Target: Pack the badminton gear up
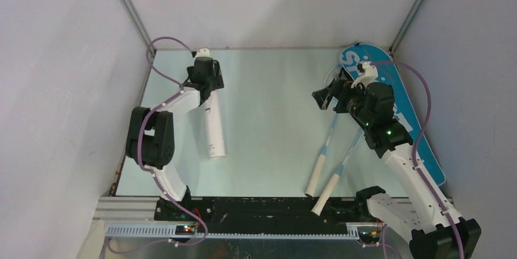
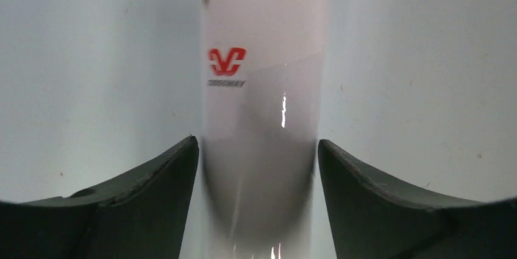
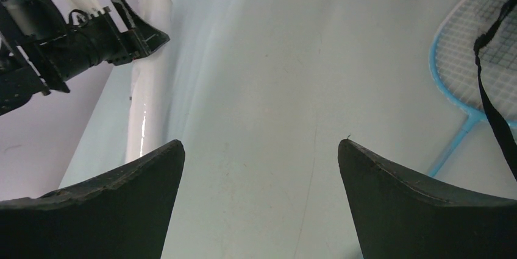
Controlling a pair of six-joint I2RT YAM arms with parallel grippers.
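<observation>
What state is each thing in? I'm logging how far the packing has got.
white tube: tilted, one end raised, not packed.
left gripper: fingers either side of the tube; grip unclear.
right gripper: open, empty.
two rackets: lying flat, outside the bag.
blue bag: lying flat; opening not visible.

Long white plastic tube (image 1: 213, 128) tilted up at desk (image 1: 274, 88) left; two cream-handled thin rackets (image 1: 317, 173) placed side by side, centre-right; blue racket-shaped bag (image 1: 405, 91) set far right.

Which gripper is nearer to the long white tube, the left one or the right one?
Left. The left gripper is over the long white tube, its jaws on either side. The right gripper hangs far across the table, by the blue racket-shaped bag.
</observation>
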